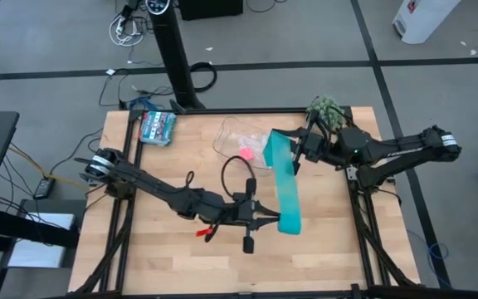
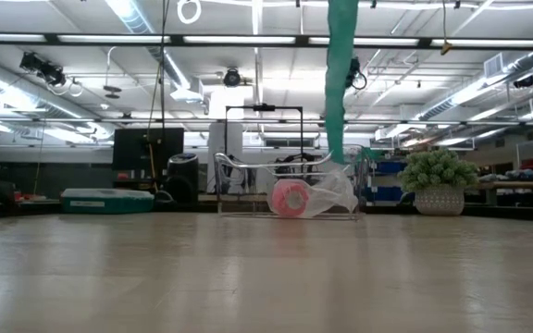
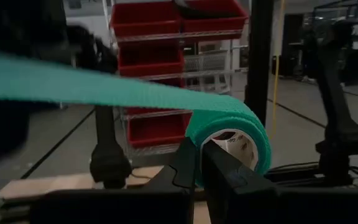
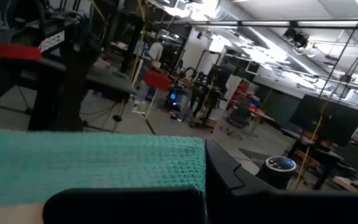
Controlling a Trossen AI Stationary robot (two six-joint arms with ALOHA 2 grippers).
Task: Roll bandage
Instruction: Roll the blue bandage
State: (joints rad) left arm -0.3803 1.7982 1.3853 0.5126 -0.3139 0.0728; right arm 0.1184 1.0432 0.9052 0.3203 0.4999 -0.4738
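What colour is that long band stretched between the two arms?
Teal-green woven fabric bandage; clearest in the high view.

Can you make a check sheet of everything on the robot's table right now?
Surface: wooden table, bare at the front.
Job's things: teal bandage stretched between both arms, rolled at one end.
Clutter: pink roll in clear plastic, teal packet, small plant.
Grippers: left gripper shut on the bandage roll; right gripper shut on the strip's other end.
Cables: loose cords on the floor.
Surroundings: red shelving bins.
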